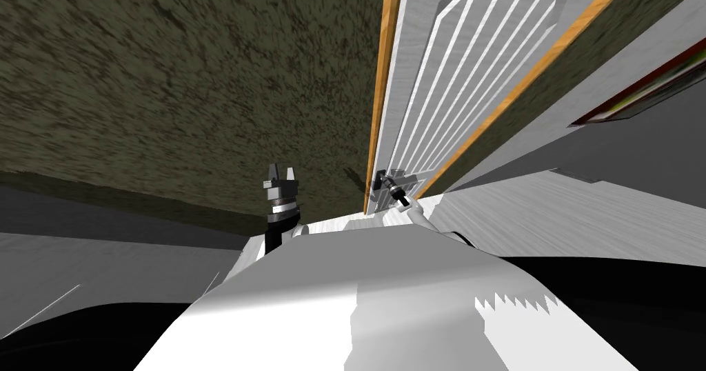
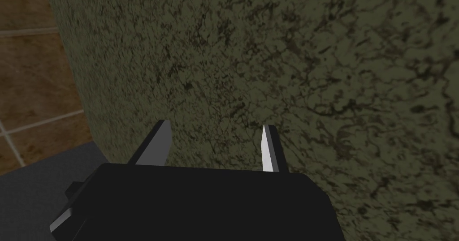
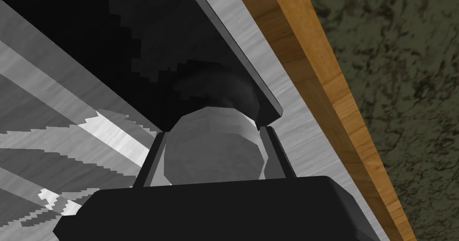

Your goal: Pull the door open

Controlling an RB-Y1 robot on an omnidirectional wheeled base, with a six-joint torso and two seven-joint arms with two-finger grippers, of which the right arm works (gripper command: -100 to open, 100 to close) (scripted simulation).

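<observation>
While the right gripper (image 3: 213, 133) clamps the round grey knob (image 3: 210, 155), the white door (image 1: 469, 56) sits just right of its orange frame (image 1: 378, 98). Left of that frame, the left gripper (image 2: 216, 126) hangs wide open.

Covered, shadowed and cropped parts

The dark body of the right gripper (image 3: 214, 131) covers the near part of the knob (image 3: 210, 151), whose stem is lost in shadow. In the head view the door (image 1: 476, 63) runs off the edge at 1 o'clock, and a framed thing (image 1: 644, 89) between 2 and 3 o'clock is cut short.
</observation>
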